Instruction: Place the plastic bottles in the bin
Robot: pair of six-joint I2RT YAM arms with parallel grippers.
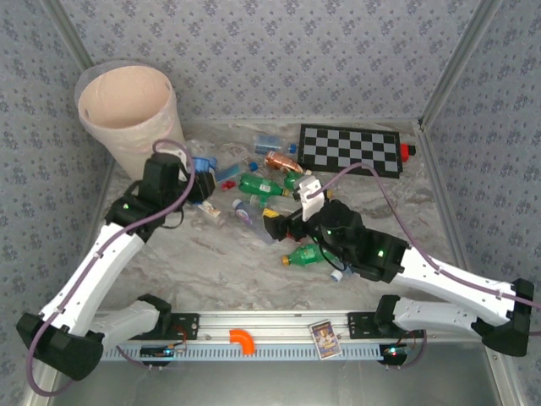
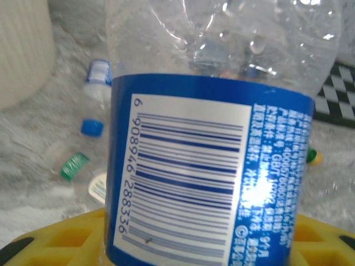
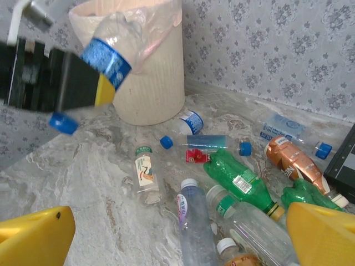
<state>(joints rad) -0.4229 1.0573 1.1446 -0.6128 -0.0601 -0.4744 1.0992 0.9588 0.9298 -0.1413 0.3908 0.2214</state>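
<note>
Now our left claw (image 1: 196, 183) is clamped on a clear bottle (image 2: 211, 166) with a blue label, the yellow fingers (image 2: 52, 238) pressing on the label band from either side. From the right wrist we see that bottle held tilted off the tabletop (image 1: 237, 283), its blue cap (image 3: 62, 123) at the low end and its clear body rising toward the bin (image 3: 158, 72). As far as the top view lets us judge, it sits just beside the bin's wall rather than over its mouth. The bin stands in the far left corner with its plastic liner folded over the rim. Our right claw (image 3: 178, 235) hangs with its jaws wide apart and nothing between them, above the loose bottles (image 1: 254, 190) scattered across the middle of the tabletop. Among them are a green bottle (image 3: 239, 181), an orange-brown bottle (image 3: 291, 160) near the checkerboard (image 1: 351, 150), and several clear ones lying on their sides, some touching. A second green bottle (image 1: 308, 256) lies close by the right arm in the top view.
</note>
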